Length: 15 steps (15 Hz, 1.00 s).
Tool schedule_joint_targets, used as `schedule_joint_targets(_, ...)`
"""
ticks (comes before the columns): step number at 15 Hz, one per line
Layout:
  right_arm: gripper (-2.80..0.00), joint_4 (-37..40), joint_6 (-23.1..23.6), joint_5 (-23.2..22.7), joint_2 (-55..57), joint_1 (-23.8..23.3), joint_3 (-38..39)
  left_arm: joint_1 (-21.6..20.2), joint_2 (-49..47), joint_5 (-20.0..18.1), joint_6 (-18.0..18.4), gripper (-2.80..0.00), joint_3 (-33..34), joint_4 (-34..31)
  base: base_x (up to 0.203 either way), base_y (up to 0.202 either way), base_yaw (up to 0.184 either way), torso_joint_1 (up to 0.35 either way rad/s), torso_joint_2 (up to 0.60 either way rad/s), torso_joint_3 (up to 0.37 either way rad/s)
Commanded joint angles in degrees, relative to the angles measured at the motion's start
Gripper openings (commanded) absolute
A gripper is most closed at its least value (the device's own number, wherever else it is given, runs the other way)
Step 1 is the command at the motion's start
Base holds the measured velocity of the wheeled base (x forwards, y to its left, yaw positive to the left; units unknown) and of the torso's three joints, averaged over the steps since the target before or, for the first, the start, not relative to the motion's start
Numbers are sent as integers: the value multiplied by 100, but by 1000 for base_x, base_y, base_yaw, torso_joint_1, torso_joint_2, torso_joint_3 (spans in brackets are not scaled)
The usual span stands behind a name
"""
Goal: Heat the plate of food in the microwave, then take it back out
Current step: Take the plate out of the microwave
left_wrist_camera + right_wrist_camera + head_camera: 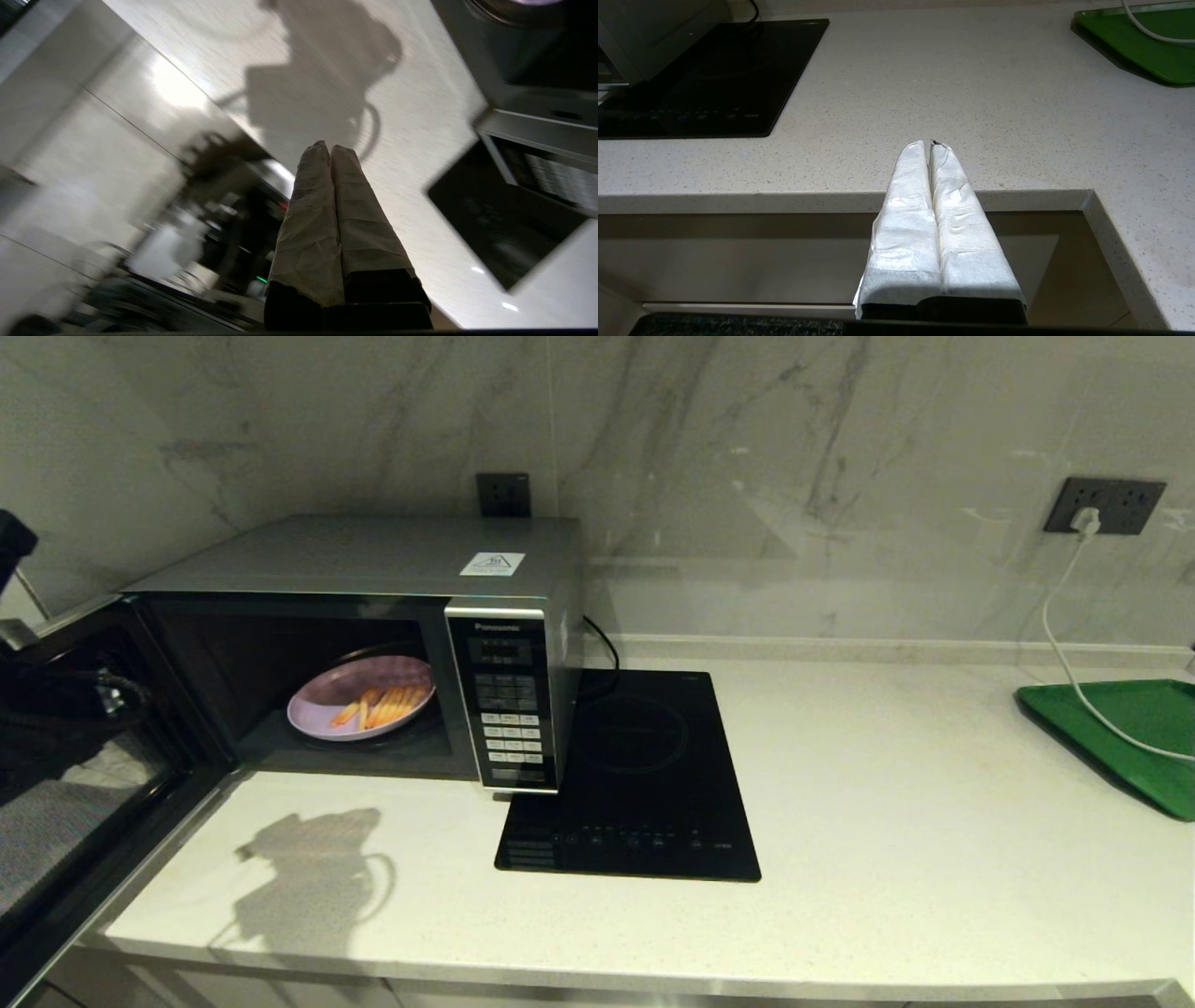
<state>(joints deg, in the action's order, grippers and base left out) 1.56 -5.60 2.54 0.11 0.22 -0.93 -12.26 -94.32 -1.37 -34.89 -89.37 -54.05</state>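
The microwave (373,555) stands at the back left of the counter with its door (84,775) swung wide open to the left. Inside it, on the turntable, lies the lilac plate of food (359,695) with orange-yellow fries on it. In the left wrist view my left gripper (329,147) hangs shut and empty above the counter in front of the microwave (514,107); it casts a shadow there. Only a dark part of the left arm (11,546) shows in the head view. My right gripper (930,143) is shut and empty, low by the counter's front edge.
A flat black hob (635,775) lies just right of the microwave. A green tray (1134,733) sits at the far right with a white cable (1064,644) running across it from a wall socket. The counter's front edge (831,200) lies ahead of the right gripper.
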Motion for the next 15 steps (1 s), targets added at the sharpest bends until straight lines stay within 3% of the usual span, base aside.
schedule_joint_targets(1,-280,2,-3,1,-2,4,-4,567,-439,-139,-1560,-280,-131,-66,0,0,0,0,0,0)
schedule_joint_targets(2,-280,2,-3,1,-2,4,-4,659,-682,-281,-2069,0,-293,-70,0,0,0,0,0,0)
schedule_joint_targets(5,-280,2,-3,1,-2,4,5,700,-1493,-376,-2981,0,-851,-62,0,0,0,0,0,0)
schedule_joint_targets(7,-280,2,-3,1,-2,4,3,662,-1915,-380,-3370,0,-1214,28,0,0,0,0,0,0)
schedule_joint_targets(12,-280,2,-3,1,-2,4,4,663,-2937,-376,-3896,0,-2187,209,0,0,0,0,0,0)
schedule_joint_targets(15,-280,2,-3,1,-2,4,4,699,-3244,-382,-3973,0,-2225,572,0,0,0,0,0,0)
